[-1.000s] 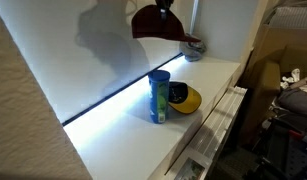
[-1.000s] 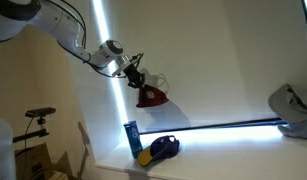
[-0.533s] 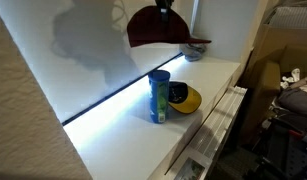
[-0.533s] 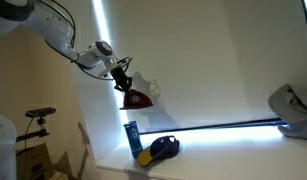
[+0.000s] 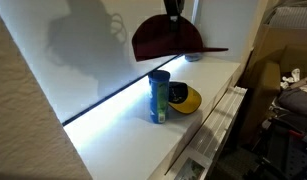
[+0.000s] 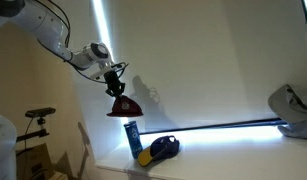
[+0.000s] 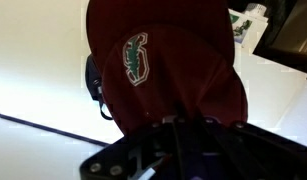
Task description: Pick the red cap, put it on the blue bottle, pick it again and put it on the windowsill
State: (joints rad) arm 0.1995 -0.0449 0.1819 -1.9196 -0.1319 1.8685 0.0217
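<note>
Red cap [image 6: 123,108] hangs from claw [image 6: 117,93] above blue bottle [image 6: 132,137].

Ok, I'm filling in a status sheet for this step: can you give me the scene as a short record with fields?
gripper: shut on the red cap, holding it in the air
red cap: hanging above the blue bottle, not touching it
blue bottle: upright on the windowsill, top uncovered
yellow cap: lying on the windowsill beside the blue bottle
step: red cap not yet on the blue bottle
</note>
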